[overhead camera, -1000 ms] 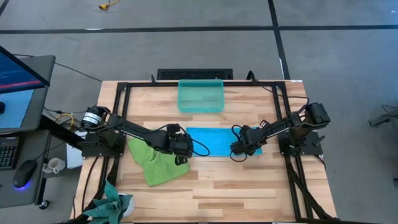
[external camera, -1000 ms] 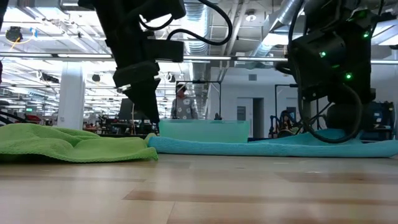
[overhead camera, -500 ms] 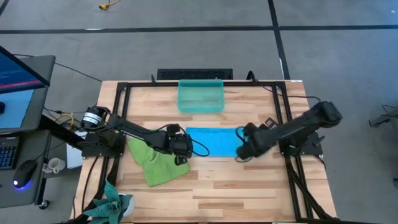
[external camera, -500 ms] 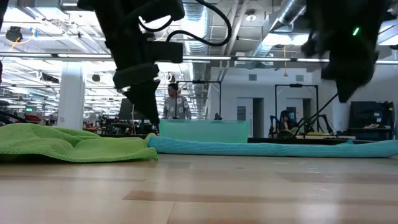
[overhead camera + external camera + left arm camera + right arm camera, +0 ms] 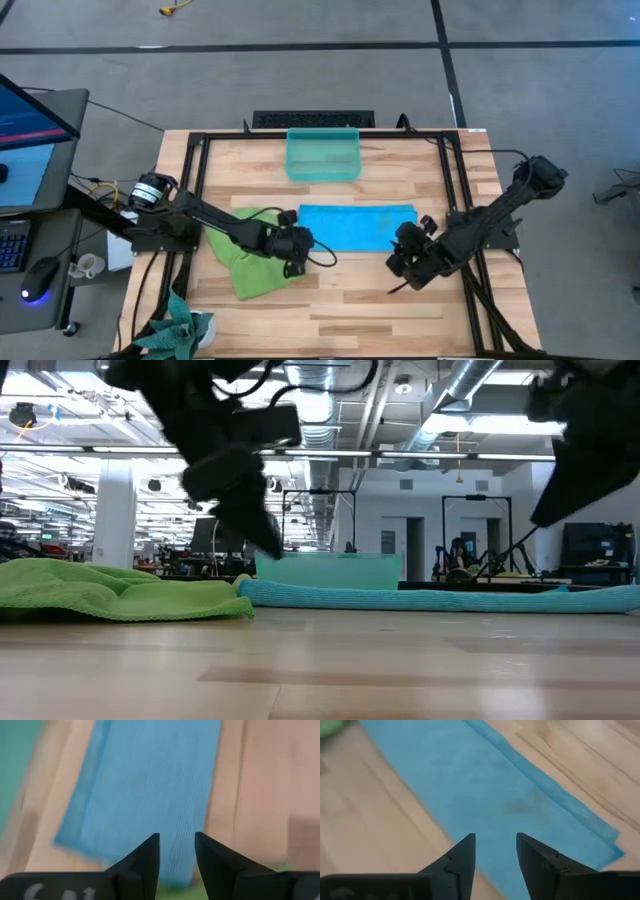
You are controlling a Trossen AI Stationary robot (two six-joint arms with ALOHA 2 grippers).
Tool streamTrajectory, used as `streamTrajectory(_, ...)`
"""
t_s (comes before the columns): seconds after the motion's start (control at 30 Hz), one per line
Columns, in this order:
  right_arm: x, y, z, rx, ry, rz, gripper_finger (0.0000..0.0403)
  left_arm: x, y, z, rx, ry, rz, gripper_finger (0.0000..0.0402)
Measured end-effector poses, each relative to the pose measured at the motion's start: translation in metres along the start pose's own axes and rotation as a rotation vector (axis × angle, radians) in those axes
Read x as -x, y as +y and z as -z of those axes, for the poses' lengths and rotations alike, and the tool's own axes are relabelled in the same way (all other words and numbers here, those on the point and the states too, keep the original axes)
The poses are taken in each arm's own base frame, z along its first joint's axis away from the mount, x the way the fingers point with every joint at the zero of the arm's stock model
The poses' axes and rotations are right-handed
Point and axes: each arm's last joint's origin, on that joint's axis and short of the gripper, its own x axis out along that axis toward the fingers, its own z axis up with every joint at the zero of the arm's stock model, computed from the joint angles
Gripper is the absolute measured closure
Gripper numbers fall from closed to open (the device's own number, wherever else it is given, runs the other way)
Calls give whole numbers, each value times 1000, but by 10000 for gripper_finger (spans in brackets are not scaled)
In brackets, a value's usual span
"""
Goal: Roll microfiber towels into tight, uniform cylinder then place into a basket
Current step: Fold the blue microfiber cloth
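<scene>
A lime-green towel lies crumpled just left of the blue towel, the folded strip at mid-table around which both arms work. The left gripper hangs at the strip's left end, fingers parted and holding nothing. The basket waits empty beyond the strip, toward the table's far edge. The right gripper hovers off the strip's near right corner, its fingers likewise apart and empty. To roll this towel well, both grippers should probably pinch the same short end squarely at its corners, then turn it over evenly along the strip, keeping tension so the cylinder stays tight and straight.
</scene>
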Motion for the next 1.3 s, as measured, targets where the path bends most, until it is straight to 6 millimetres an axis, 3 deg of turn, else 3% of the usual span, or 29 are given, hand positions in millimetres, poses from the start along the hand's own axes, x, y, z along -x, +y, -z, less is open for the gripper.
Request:
streamTrajectory(0.13,-13,0,1,-53,20,61,245,-3,5,-14,-18,-105,34,285)
streamTrajectory(0.3,-24,1,1,-81,144,74,261,-9,16,-17,8,-103,71,285)
streamTrajectory(0.6,-43,1,2,-112,303,125,294,-61,30,0,35,19,51,285)
streamTrajectory(0.7,-46,0,1,-120,331,138,304,-68,34,1,55,38,71,285)
streamTrajectory(0.9,-61,-7,-2,-142,412,216,333,-69,32,3,135,61,124,285)
streamTrajectory(1.2,-90,-21,-14,-4,503,277,393,-61,9,5,231,69,198,285)
streamTrajectory(1.3,-93,-30,-23,40,509,282,395,-58,0,-1,236,79,281,285)
